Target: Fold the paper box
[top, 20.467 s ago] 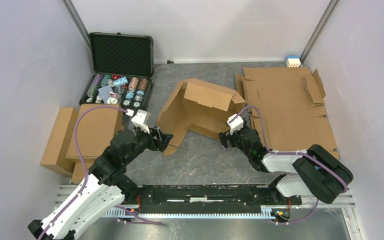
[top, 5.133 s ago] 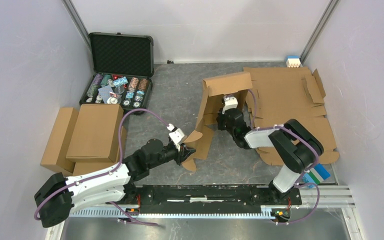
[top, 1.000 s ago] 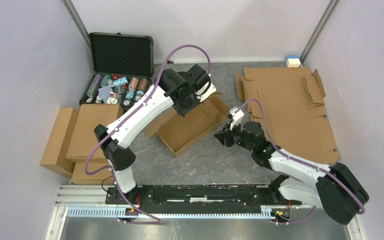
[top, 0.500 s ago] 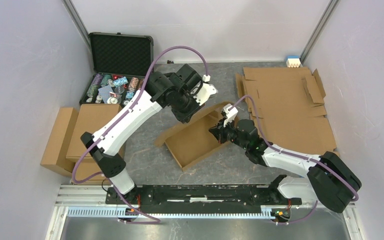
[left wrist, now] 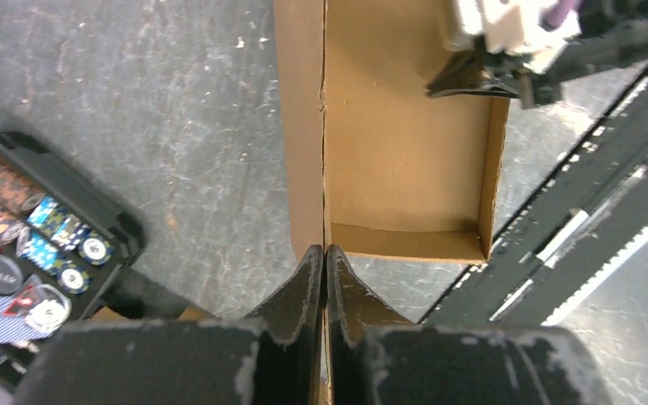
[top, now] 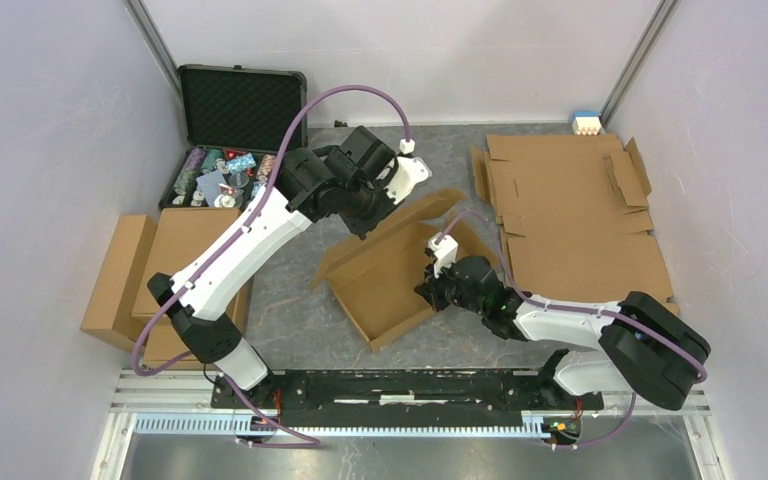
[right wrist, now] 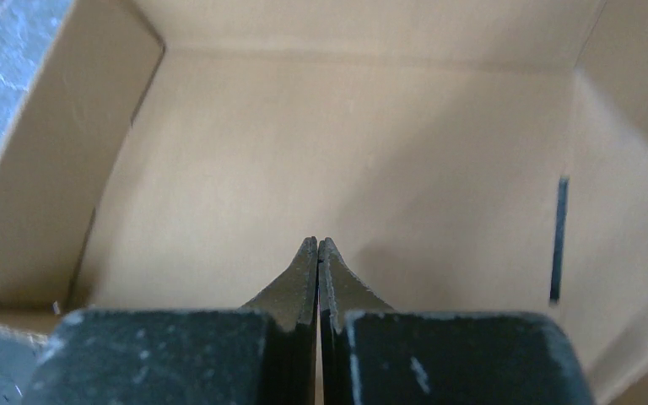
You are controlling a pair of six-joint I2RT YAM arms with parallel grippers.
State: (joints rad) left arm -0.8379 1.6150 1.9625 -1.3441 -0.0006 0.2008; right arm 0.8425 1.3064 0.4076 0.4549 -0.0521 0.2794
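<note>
The paper box (top: 385, 275) lies as an open shallow brown tray in the middle of the table, with one flap (top: 430, 210) raised at its far side. My left gripper (top: 365, 215) reaches over from the left. In the left wrist view it (left wrist: 325, 251) is shut and empty, high above the box's long wall (left wrist: 323, 126). My right gripper (top: 428, 290) is inside the tray, and it also shows in the left wrist view (left wrist: 451, 83). Its fingers (right wrist: 318, 245) are shut with nothing between them, pointing at the box floor (right wrist: 304, 152).
An open black case of poker chips (top: 235, 165) stands at the back left. Folded cardboard boxes (top: 175, 265) are stacked at the left, and flat cardboard sheets (top: 570, 215) lie at the right. The arms' base rail (top: 410, 385) runs along the near edge.
The right gripper has shut and moved left into the tray. The left arm has risen and moved slightly right and farther away, its gripper now shut.
</note>
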